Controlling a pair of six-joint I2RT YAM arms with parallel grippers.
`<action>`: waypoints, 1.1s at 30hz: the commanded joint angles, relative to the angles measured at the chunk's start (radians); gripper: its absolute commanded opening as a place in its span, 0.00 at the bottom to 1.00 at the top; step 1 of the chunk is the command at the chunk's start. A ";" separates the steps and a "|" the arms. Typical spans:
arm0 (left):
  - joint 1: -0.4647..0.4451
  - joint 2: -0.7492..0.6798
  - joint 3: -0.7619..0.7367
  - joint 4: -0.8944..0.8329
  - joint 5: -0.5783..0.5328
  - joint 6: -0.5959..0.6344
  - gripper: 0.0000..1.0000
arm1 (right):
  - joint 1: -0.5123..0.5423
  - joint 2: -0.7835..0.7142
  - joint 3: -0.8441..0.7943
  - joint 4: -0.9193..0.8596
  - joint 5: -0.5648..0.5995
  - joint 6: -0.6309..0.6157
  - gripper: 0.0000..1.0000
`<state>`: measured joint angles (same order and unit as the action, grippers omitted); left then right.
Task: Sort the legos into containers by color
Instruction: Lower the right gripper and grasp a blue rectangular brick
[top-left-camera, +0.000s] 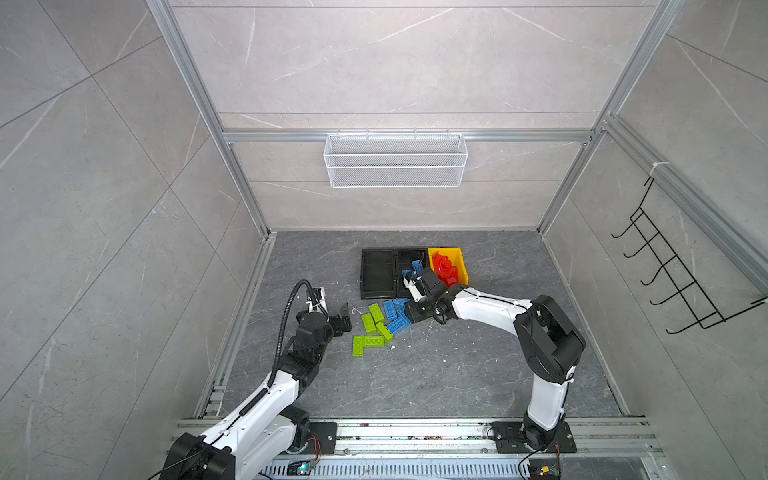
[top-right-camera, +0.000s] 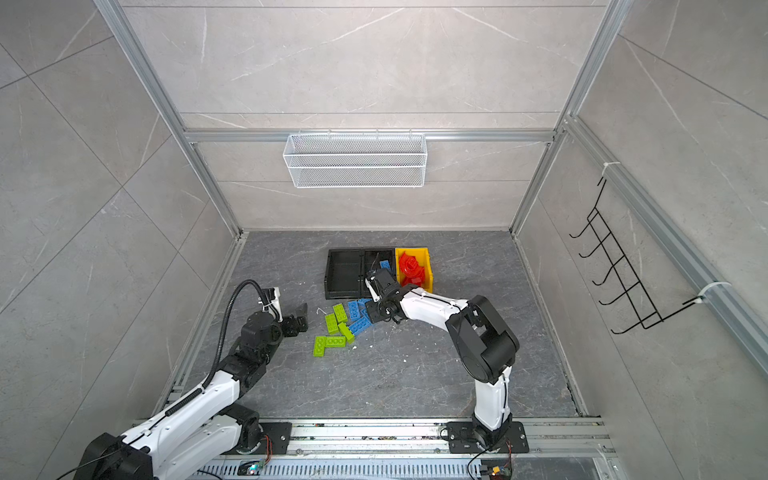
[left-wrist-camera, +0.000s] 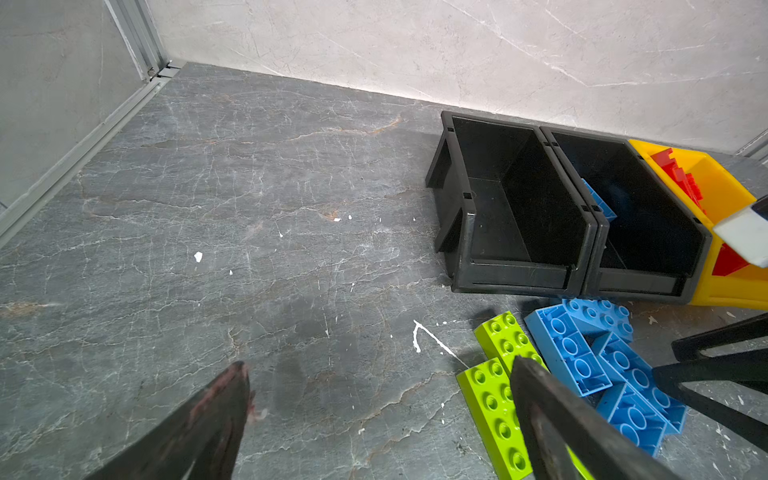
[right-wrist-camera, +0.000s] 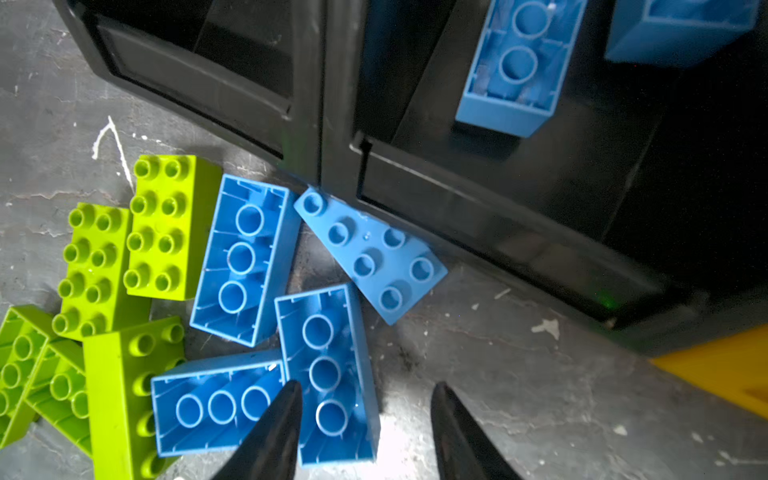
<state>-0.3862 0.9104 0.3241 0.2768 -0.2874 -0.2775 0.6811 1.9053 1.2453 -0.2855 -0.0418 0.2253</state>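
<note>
Right gripper is hovering over the blue legos on the floor, just in front of the black bins. Its fingers are standing part-way apart, straddling the near end of one upside-down blue brick. Nothing is clamped: one finger is sitting at the seam with the neighbouring brick, the other is standing clear. That brick's long axis is running in line with the gripper, toward the bins. The neighbour is lying crosswise to it, hollow side up too. A third is lying studs-down, roughly parallel to the straddled one. A fourth is lying studs-up at an angle, one corner right against the bins' front. Two more blue ones are lying inside the middle black bin. Green legos are sitting just left of the blue pile in both top views, two of them studs-up side by side with long axes parallel. Red legos are sitting piled in the yellow bin, which is touching the black pair at the row's right end. Left gripper is hanging wide open near the green ones, holding nothing.
</note>
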 joint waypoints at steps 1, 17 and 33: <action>0.001 -0.023 -0.005 0.037 -0.022 0.003 0.99 | 0.003 0.036 0.033 0.021 -0.005 0.014 0.51; 0.001 0.005 0.002 0.043 -0.018 -0.004 0.99 | -0.002 0.072 0.002 0.092 -0.007 0.047 0.45; 0.002 0.012 0.003 0.042 -0.020 -0.004 0.99 | -0.005 -0.119 -0.218 0.089 0.042 0.099 0.42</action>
<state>-0.3862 0.9291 0.3161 0.2775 -0.2878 -0.2779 0.6804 1.8389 1.0676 -0.1562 -0.0261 0.2981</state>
